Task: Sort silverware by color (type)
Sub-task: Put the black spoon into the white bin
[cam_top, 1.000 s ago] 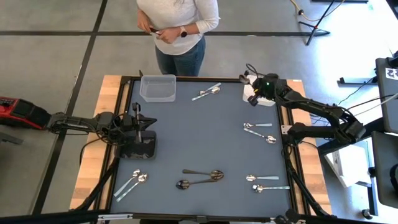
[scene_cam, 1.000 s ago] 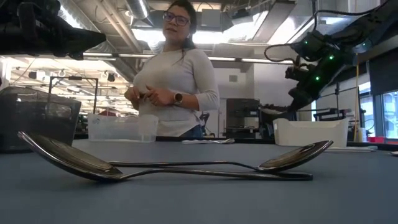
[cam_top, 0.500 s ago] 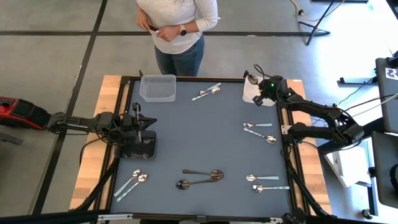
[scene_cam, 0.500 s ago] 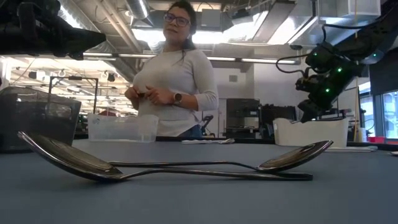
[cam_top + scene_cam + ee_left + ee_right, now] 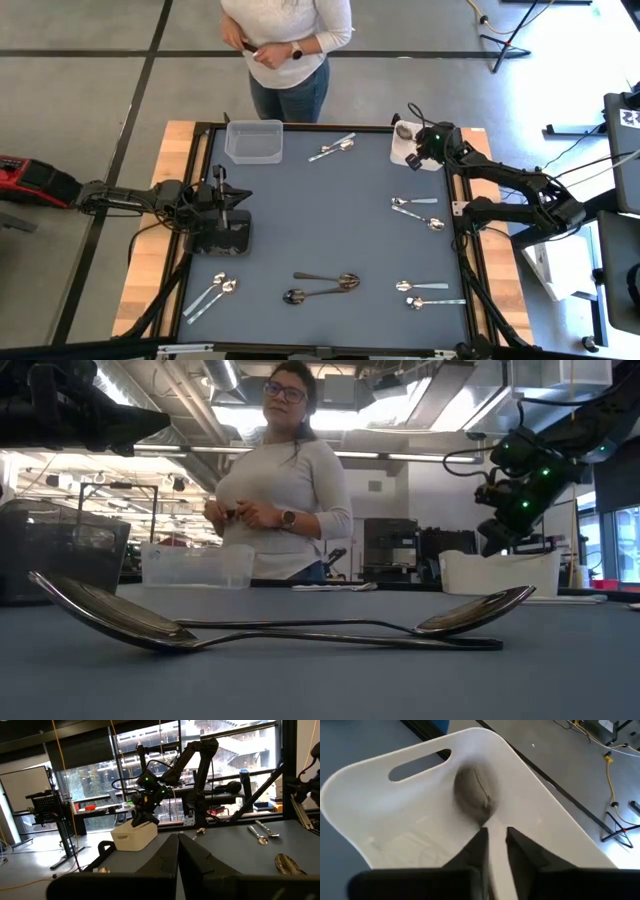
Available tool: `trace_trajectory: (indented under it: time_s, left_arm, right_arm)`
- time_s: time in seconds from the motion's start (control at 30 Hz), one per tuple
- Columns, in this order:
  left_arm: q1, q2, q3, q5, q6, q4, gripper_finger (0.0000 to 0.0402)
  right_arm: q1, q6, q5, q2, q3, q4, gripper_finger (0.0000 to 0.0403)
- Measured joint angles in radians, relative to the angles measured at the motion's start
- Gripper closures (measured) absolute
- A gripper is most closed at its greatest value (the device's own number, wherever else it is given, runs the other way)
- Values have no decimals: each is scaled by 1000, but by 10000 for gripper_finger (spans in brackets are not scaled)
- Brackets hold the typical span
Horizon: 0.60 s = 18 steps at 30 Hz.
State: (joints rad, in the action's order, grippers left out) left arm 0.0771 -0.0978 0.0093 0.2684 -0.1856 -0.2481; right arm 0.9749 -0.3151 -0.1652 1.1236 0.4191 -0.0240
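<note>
My right gripper (image 5: 495,837) is letting go of a light silver spoon (image 5: 476,795) above the white bin (image 5: 418,158) at the table's far right corner; the low view shows it (image 5: 497,532) just over the bin's rim (image 5: 500,560). My left gripper (image 5: 178,857) waits shut above the dark bin (image 5: 222,238) at the left edge. Spoons lie flat on the grey mat in pairs: light ones at the far edge (image 5: 335,148), right (image 5: 418,203), near right (image 5: 422,287) and near left (image 5: 212,292), dark ones (image 5: 325,278) near the middle. My right gripper is releasing the spoon's handle (image 5: 496,827) from between its two fingers, just behind the bowl. The fingers come from above, slanting down, and lie along the handle. The bowl (image 5: 475,792) sticks out past the fingertips over the inside of the white bin, lifted clear of the table.
A clear plastic bin (image 5: 254,140) stands at the far edge left of the middle. A person (image 5: 285,45) stands beyond the far edge, hands together. The two dark spoons (image 5: 300,628) lie close to the low camera. The mat's middle (image 5: 320,215) is bare.
My right gripper, carrying the spoon, has moved a little toward the table's right edge and slightly down, over the white bin. It has stayed there for the last half second. My left arm has kept still.
</note>
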Motion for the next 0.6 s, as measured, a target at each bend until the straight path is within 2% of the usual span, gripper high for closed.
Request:
trace_trajectory:
  time_s: [0.17, 0.3, 0.43, 0.6]
  left_arm:
    - [0, 0, 0, 0, 0, 0, 397]
    - [0, 0, 0, 0, -7, 0, 397]
    - [0, 0, 0, 0, -6, 0, 397]
    - [0, 0, 0, 0, -6, 0, 397]
  right_arm:
    - [0, 8, 7, 0, 35, 31, 281]
    - [-38, 18, 103, 0, 73, 63, 261]
    - [-150, 23, 131, 0, 108, 82, 258]
    - [-351, 23, 132, 0, 149, 78, 258]
